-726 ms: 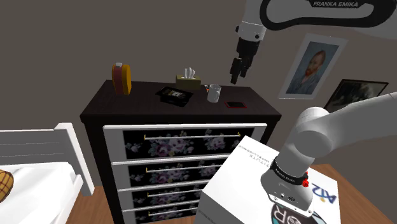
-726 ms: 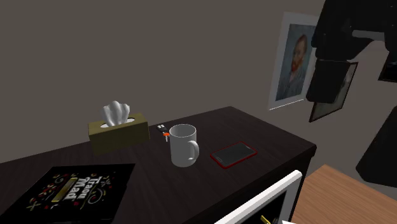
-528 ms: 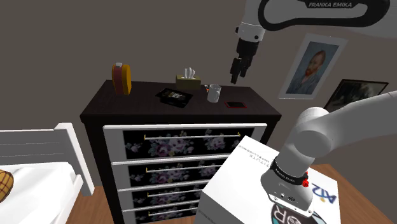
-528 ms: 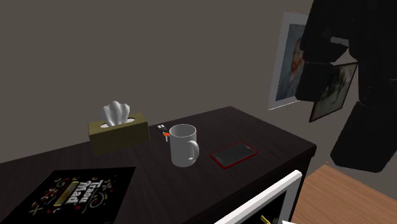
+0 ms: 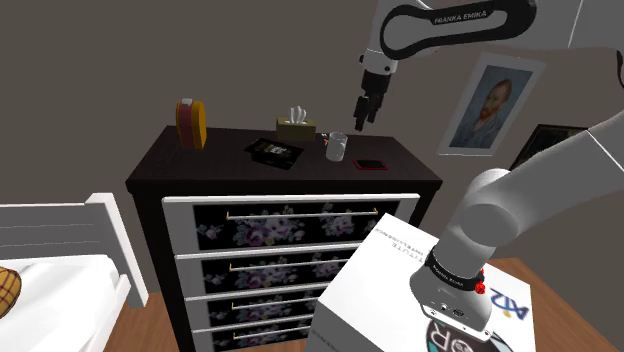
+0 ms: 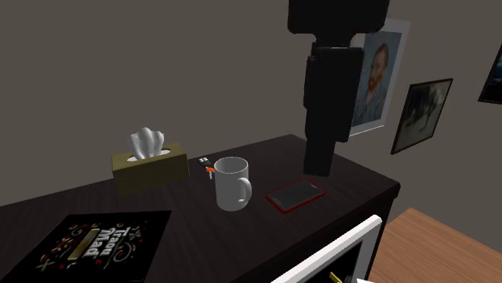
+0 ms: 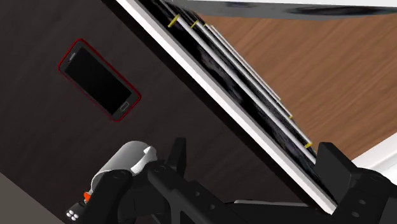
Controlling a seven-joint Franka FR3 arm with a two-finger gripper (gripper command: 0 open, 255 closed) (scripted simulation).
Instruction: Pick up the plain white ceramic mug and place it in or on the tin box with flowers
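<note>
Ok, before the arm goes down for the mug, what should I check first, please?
1. Fingers open: ok, the gripper has its fingers apart.
2. Mug ready to grasp: ok, it stands upright on the dresser.
3. Mug between the fingers: not ok, it sits outside the gap, beside one finger.
4. Phone out of the way: ok, it lies flat, apart from the mug.
5. Tin box top free: ok, nothing lies on it.
</note>
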